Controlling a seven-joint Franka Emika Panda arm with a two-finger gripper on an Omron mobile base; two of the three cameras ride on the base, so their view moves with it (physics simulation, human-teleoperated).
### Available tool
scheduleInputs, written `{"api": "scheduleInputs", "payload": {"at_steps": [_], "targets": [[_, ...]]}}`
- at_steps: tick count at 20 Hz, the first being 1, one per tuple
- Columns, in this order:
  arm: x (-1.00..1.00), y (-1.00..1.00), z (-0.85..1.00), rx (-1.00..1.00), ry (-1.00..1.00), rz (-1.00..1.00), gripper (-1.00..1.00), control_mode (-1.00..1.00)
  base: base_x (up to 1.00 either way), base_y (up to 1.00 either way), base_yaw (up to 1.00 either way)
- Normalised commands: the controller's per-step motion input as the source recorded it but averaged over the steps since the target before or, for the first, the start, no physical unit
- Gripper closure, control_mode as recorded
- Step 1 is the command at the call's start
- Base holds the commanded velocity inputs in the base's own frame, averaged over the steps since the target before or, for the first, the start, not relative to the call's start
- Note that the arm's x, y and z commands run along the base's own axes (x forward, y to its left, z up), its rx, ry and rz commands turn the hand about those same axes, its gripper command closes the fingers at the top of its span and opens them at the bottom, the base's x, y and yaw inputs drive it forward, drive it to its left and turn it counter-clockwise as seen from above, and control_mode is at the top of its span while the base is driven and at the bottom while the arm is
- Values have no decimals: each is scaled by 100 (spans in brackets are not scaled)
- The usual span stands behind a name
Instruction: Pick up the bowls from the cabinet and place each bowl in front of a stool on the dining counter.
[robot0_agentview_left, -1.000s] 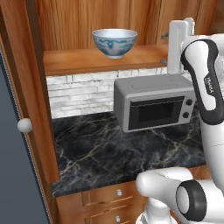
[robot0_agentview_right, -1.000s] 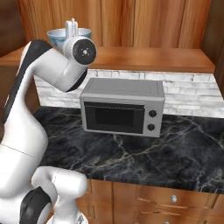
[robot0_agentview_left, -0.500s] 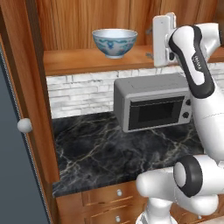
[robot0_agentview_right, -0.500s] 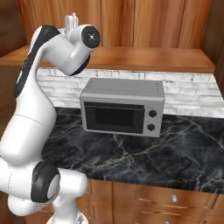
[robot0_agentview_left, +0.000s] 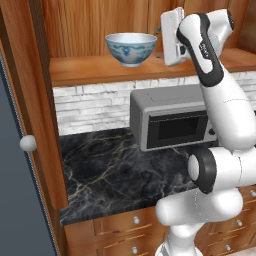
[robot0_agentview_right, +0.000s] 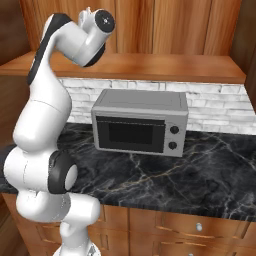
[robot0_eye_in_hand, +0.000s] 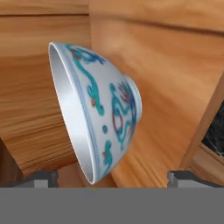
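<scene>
Porcelain bowl is seen upright on the cabinet shelf, just ahead of the jaws, which are spread wide and levelled at its side for a rim grasp.

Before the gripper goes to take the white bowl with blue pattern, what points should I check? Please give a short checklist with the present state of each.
1. Bowl stands upright on the cabinet shelf: ok.
2. Gripper is open and empty, tips spread: ok.
3. Gripper is level with the bowl, beside it, not yet touching: ok.
4. Bowl sits between the fingertips in the hand view: ok.
5. Arm clears the microwave below: ok.
6. Second, wooden bowl located: cannot tell.
</scene>
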Motion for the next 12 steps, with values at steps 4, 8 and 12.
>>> {"api": "scheduleInputs", "payload": {"at_steps": [4,8,12], "targets": [[63,28,0,-3,14,0,-100,-100,0,0,0],[42,30,0,-3,20,0,-100,-100,0,0,0],[29,11,0,0,19,0,-100,-100,0,0,0]]}}
